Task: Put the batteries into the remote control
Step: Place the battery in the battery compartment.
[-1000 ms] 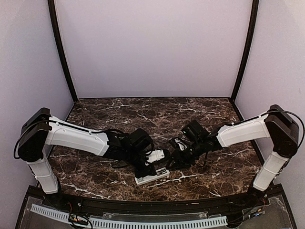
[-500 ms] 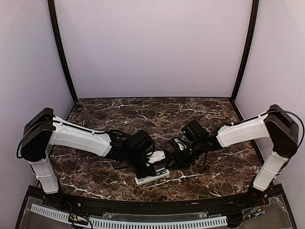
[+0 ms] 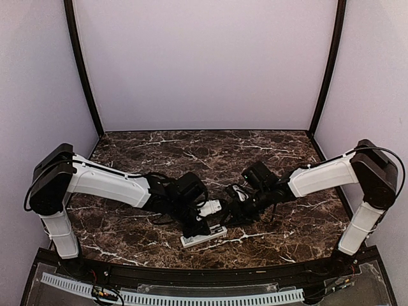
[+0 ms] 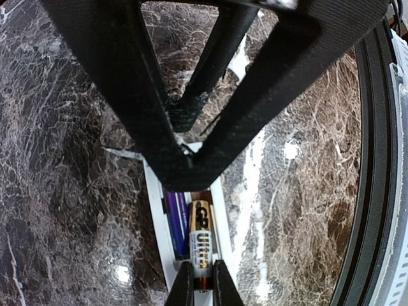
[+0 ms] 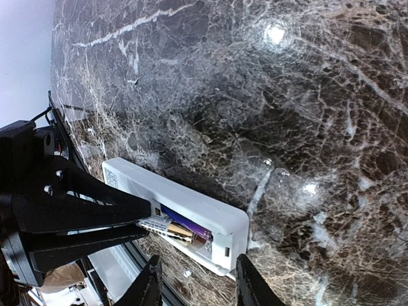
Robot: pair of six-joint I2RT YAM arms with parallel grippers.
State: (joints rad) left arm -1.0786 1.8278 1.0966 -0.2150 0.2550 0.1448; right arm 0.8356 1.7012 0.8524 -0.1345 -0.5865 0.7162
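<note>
Near the front edge of the dark marble table [image 5: 287, 95], the slim white rectangular plastic remote control [image 5: 191, 205] lies bay-up, holding a slim purple battery [image 4: 173, 220] and a gold-and-black battery [image 4: 201, 245]. The left gripper [image 4: 185, 167] seems to pinch the gold one's end, so it should probably press gently down and lengthwise. The right gripper [image 5: 197, 257], fingers parted about the remote's end, with contact unclear, should brace it against sliding.

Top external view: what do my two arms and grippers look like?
The left arm and right arm have white shells, black joints and thin black cables looping at the shoulders. The left gripper and right gripper are black, with triangular lattice fingers.
</note>
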